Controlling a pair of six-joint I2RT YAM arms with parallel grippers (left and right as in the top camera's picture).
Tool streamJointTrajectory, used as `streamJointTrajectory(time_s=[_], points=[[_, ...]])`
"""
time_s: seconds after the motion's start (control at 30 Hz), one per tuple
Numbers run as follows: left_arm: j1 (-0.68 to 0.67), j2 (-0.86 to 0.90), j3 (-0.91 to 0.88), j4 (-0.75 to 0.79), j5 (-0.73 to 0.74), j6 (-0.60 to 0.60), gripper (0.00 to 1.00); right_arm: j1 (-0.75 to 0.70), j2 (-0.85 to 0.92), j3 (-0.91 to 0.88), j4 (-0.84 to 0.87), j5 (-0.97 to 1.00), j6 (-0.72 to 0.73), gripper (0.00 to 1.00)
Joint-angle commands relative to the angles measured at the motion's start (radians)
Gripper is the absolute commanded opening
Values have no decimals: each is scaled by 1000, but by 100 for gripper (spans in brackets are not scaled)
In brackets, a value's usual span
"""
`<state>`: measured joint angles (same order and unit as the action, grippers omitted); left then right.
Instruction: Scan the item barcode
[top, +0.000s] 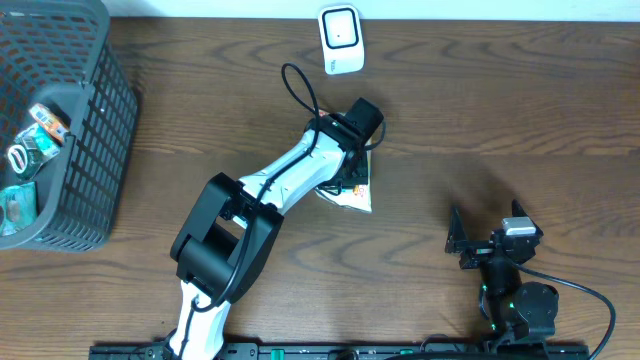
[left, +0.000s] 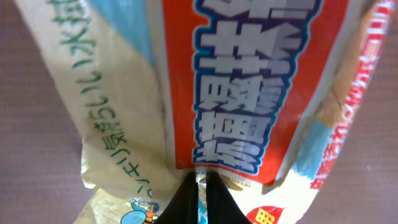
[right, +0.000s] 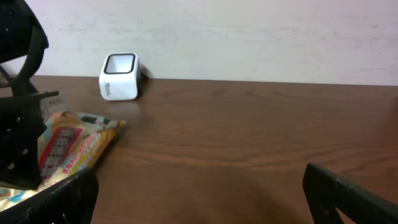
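Packet (top: 357, 197) near the table (top: 500, 120) middle, red panel with big white-and-blue Japanese characters, green Japanese line on cream side, left gripper (left: 200, 191) pinched on its middle, white scanner (top: 341, 38) at far edge, right gripper (top: 487, 225) spread wide, holding nothing, near front right corner

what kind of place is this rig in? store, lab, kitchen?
Probably a lab bench mocked up as a shop checkout: a white barcode scanner stands at the far edge of the table, a dark mesh basket holds packaged goods, and the left gripper pinches a snack packet.
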<state>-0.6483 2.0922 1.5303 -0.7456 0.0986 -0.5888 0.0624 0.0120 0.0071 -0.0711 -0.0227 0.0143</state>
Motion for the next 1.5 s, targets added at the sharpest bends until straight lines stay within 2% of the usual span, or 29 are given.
streamJointTrajectory(time_s=[0.0, 0.27, 0.43, 0.6, 0.67, 0.73, 0.93, 1.2, 1.3, 1.47], points=[[10, -10, 68, -27, 21, -17, 7, 5, -5, -2, -4, 5, -4, 99], [31, -80, 89, -16, -100, -14, 8, 5, -5, -2, -4, 5, -4, 99], [33, -66, 73, 98, -109, -14, 8, 5, -5, -2, -4, 5, -4, 99], [33, -39, 39, 181, -199, -10, 8, 5, -5, -2, -4, 5, -4, 99], [33, -8, 38, 200, -205, 5, 17, 5, -5, -2, -4, 5, -4, 99], [33, 13, 38, 209, -205, 33, 21, 5, -5, -2, -4, 5, -4, 99], [36, 23, 39, 214, -204, 85, 22, 5, -5, -2, -4, 5, -4, 99], [51, -89, 100, 188, -204, 109, 21, 5, -5, -2, -4, 5, -4, 99], [48, -131, 100, 187, -204, 109, 14, 5, -5, -2, -4, 5, -4, 99], [46, -99, 72, 183, -192, 101, 14, 5, -5, -2, -4, 5, -4, 99]])
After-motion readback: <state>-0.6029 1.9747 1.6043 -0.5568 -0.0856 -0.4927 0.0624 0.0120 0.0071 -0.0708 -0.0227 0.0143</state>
